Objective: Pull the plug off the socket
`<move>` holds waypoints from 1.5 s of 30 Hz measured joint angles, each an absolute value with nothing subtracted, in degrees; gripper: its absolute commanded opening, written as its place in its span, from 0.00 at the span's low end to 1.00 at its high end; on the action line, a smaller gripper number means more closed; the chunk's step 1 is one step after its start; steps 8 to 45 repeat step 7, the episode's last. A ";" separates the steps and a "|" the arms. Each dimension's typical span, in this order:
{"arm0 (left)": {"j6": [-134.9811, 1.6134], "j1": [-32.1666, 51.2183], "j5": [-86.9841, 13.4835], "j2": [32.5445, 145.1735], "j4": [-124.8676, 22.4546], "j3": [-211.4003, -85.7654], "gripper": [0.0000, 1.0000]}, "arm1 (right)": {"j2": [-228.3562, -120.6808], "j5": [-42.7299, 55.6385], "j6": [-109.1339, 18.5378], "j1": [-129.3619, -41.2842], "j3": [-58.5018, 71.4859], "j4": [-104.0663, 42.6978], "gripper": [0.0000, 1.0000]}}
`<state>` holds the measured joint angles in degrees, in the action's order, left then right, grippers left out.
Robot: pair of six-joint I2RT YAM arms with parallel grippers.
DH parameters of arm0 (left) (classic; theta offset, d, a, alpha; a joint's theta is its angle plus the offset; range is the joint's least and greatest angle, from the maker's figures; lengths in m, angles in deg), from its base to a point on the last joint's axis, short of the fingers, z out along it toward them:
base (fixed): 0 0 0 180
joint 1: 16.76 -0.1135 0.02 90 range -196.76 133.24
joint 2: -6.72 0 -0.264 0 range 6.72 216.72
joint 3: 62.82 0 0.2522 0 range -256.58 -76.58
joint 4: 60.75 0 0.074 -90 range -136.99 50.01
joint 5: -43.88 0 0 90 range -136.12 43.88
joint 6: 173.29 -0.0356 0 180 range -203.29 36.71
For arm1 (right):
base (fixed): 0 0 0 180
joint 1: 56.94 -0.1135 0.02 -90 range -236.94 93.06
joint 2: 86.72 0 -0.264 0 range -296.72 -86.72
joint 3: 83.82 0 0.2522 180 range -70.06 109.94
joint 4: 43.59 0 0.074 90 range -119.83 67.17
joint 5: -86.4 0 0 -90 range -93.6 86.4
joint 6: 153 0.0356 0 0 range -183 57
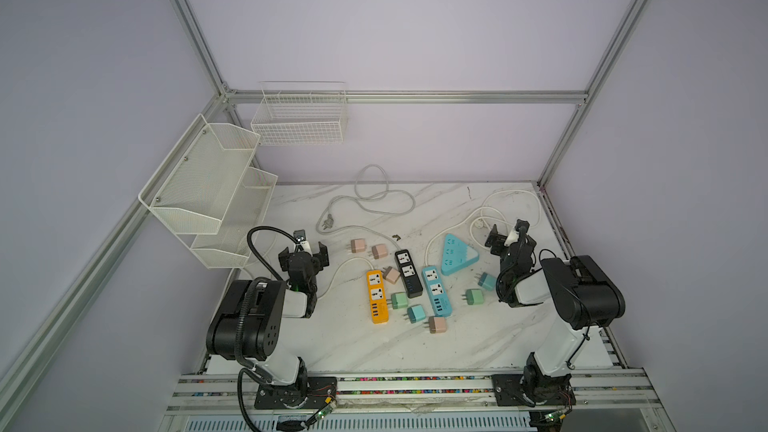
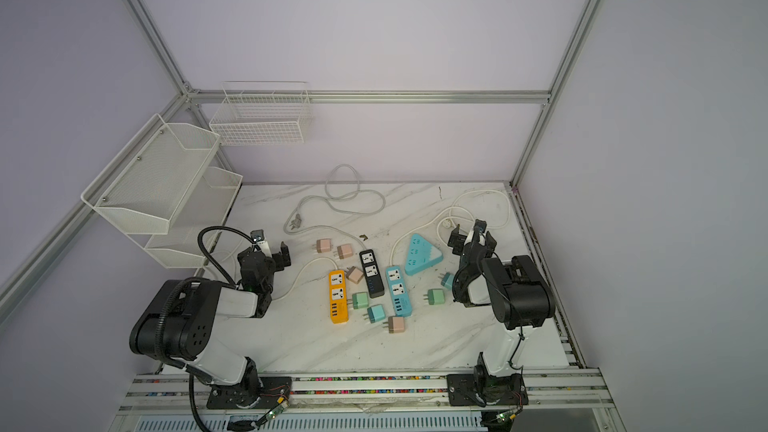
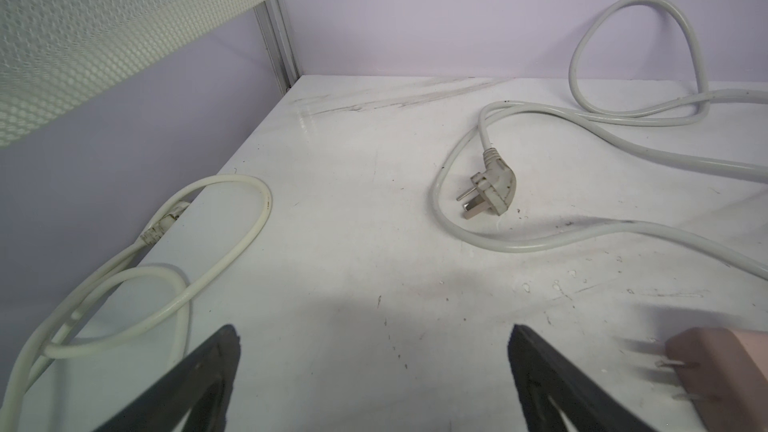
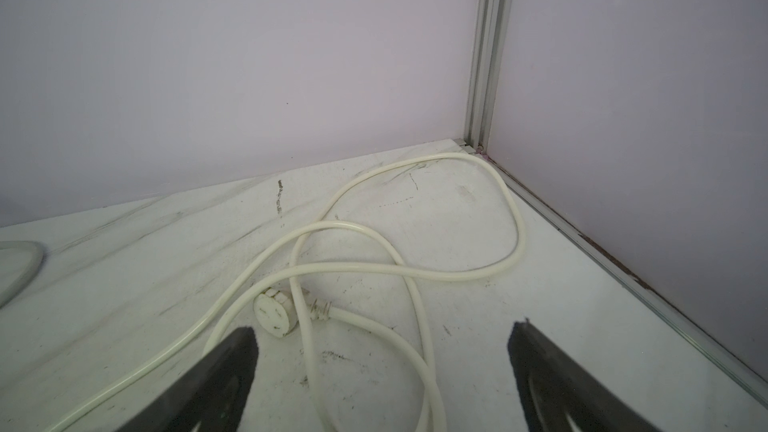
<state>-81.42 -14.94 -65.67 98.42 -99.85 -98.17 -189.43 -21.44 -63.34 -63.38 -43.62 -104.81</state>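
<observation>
Orange power strip, black power strip, blue power strip, grey-veined white table

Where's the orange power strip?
In both top views the orange power strip lies mid-table, left of the black power strip, a green adapter beside it.

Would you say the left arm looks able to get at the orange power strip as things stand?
Probably yes: the left gripper is open and empty, and only a white cable on the table lies between it and the orange power strip.
</observation>
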 measured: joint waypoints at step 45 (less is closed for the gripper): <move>-81.42 -14.94 -65.37 98.42 -99.83 -98.17 1.00 | -189.43 -20.90 -63.56 -63.38 -43.62 -105.03 0.97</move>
